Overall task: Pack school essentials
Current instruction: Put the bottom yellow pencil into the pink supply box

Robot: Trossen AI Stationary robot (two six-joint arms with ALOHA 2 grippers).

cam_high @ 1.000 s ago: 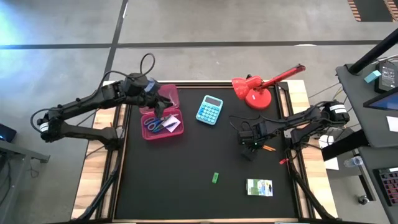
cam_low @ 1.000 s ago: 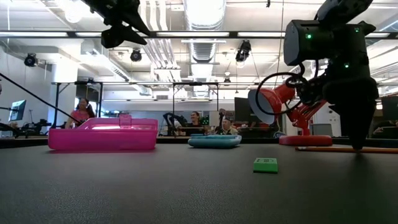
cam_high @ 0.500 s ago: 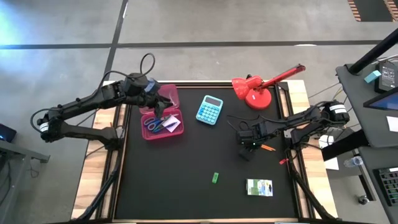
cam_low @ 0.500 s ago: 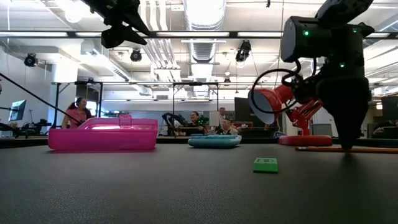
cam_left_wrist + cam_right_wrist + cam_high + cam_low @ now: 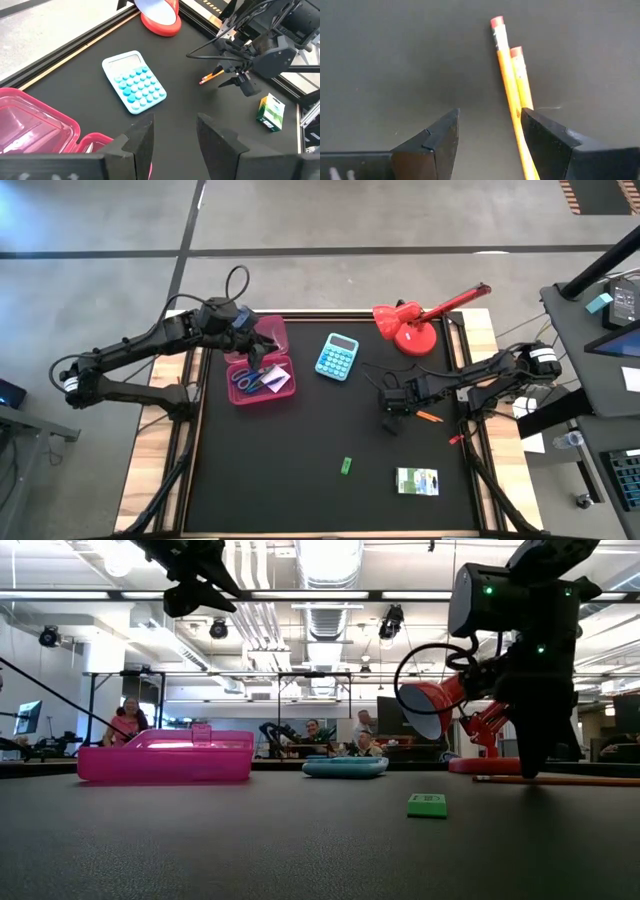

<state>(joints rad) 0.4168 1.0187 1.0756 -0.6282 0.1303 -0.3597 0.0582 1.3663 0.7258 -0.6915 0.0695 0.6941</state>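
Two orange pencils point(image 5: 506, 65) with pink eraser ends lie side by side on the black table, right of centre point(image 5: 428, 417). My right gripper point(image 5: 489, 114) is open and low over the table point(image 5: 530, 772), with the pencils running in beside one finger point(image 5: 540, 135). My left gripper point(image 5: 262, 340) is open and holds nothing, hovering above the pink box point(image 5: 258, 370), which holds blue-handled scissors point(image 5: 248, 378) and a pale note pad point(image 5: 278, 381). A green eraser point(image 5: 346, 466) and a white-green packet point(image 5: 417, 480) lie flat near the near edge. My right gripper has its fingers pointing down at the table. The longer pencil point(image 5: 517, 125) runs along the inner side of one finger. Whether that finger touches the pencil cannot be told. Both pencils lie flat on the table.
A blue calculator point(image 5: 338, 356) lies mid-table toward the far edge. A red long-armed lamp point(image 5: 408, 328) stands at the far right. A small red object point(image 5: 455, 438) lies at the right edge. Bare black surface spreads across the middle and near left. People show in the room beyond.
My right gripper has slid low over the table toward the left and slightly toward the far edge, away from the pencils' pointed ends. Everything else has stayed in place.
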